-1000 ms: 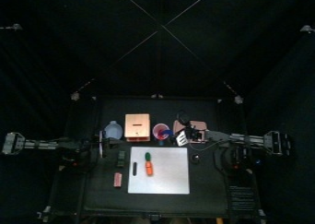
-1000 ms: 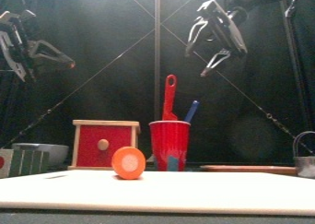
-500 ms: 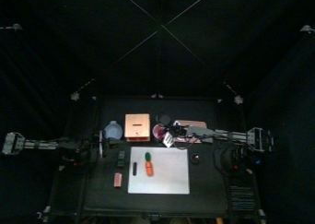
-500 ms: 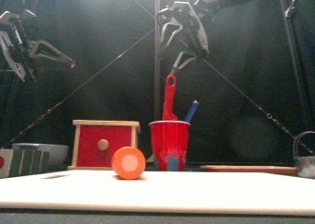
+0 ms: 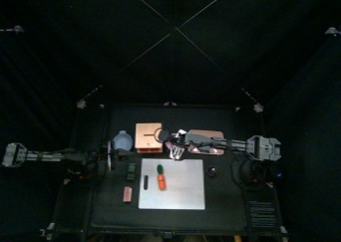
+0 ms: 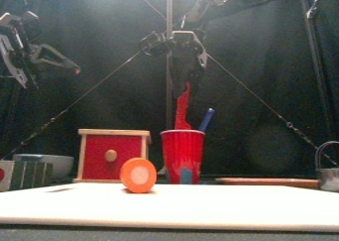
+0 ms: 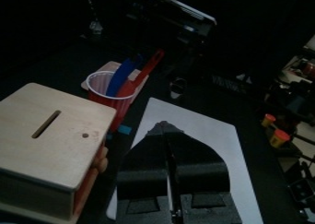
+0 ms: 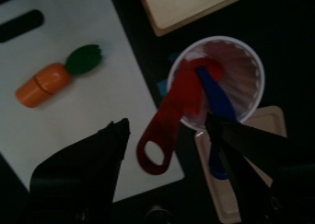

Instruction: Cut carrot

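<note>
While right pincer gapes above cup, carrot lies mid-board.

left arm: rests at 9 o'clock, raised | left gripper: jaws closed | right arm: reaches in from 3 o'clock past centre, pointing down | right gripper: jaws spread wide, holding nothing
</note>
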